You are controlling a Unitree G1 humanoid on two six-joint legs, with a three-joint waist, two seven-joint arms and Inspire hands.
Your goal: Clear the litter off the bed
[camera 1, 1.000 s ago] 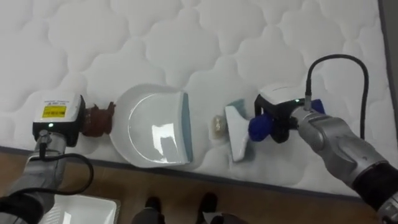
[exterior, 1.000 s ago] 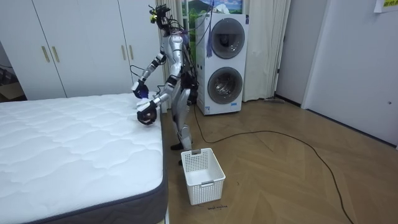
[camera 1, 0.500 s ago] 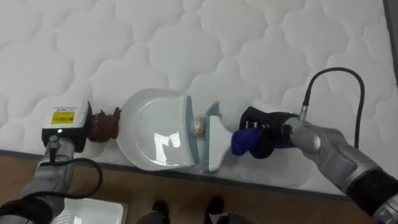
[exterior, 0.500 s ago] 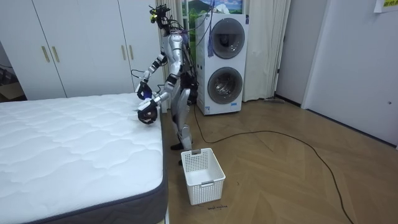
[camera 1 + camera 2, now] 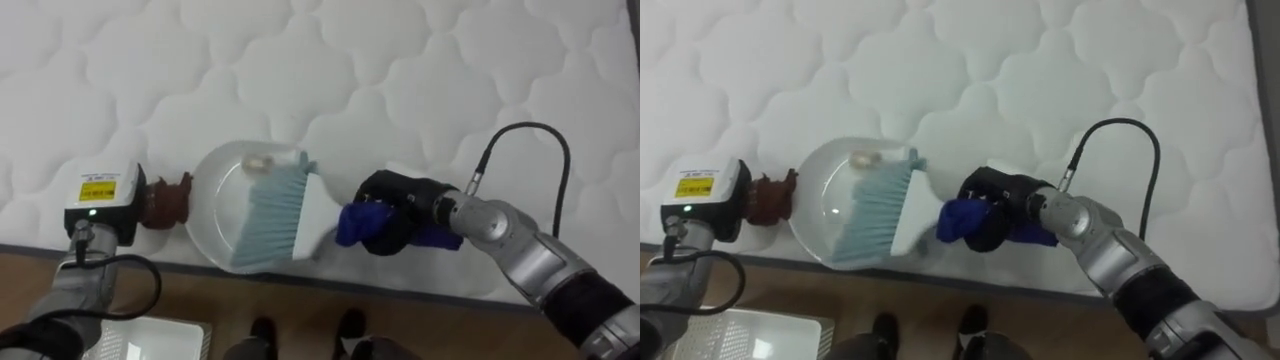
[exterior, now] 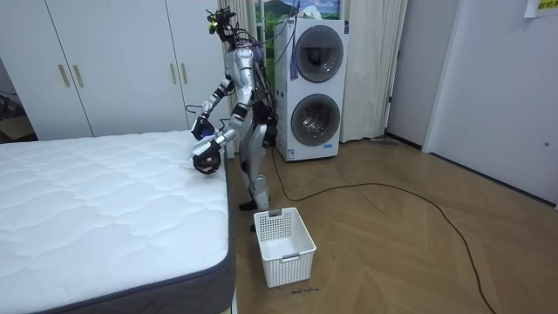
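Right hand (image 5: 400,212) clamped on the brush (image 5: 285,218) by its stiff blue handle, the best hold; the brush is probably light, soft-bristled. Left hand (image 5: 100,200) at the rigid dustpan (image 5: 215,215) — shut on its handle.

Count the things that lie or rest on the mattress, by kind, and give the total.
dustpan: 1
brush: 1
piece of rubbish, lying in the dustpan: 1
Total: 3
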